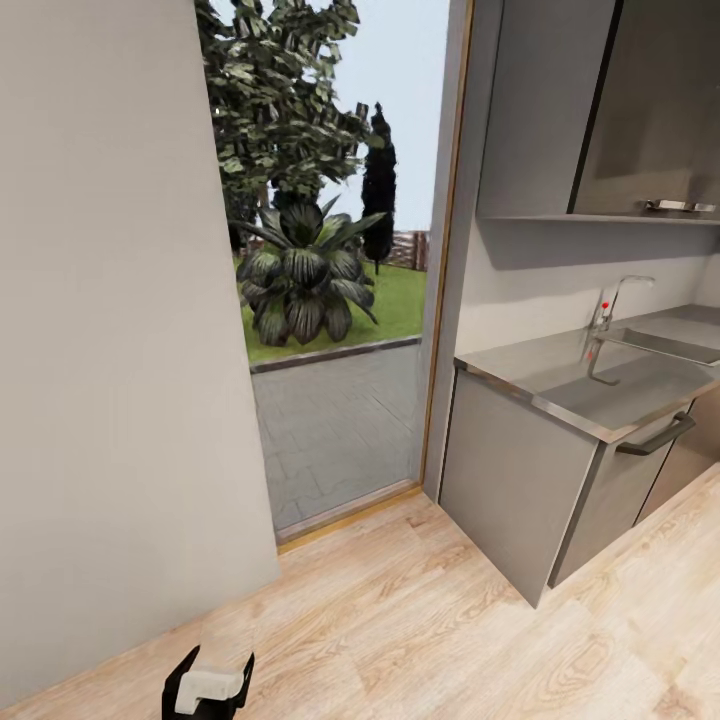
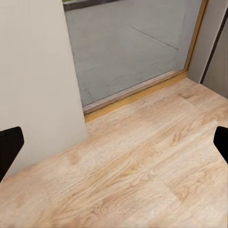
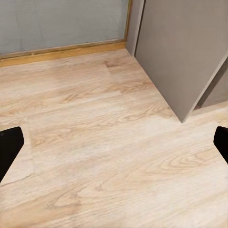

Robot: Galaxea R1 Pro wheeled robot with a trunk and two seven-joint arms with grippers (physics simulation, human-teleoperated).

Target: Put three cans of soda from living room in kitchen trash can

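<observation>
I am in the kitchen, with the soda cans and the trash can out of view. In the left wrist view my left gripper [image 2: 114, 142] is open over bare wood floor, its dark fingertips [image 2: 9, 145] at the frame's two sides with nothing between them. In the right wrist view my right gripper [image 3: 114, 145] is open too, its fingertips [image 3: 9, 147] spread wide above the floor. Part of my left arm [image 1: 208, 685] shows at the bottom of the head view.
A grey wall [image 1: 110, 350] stands close on the left. Ahead is a wood-framed glass door [image 1: 335, 300] onto a paved garden. At the right are grey cabinets [image 1: 520, 470], a steel countertop [image 1: 560, 375] with sink [image 1: 670, 345] and tap [image 1: 610, 300]. Light wood floor [image 1: 430, 620] lies between.
</observation>
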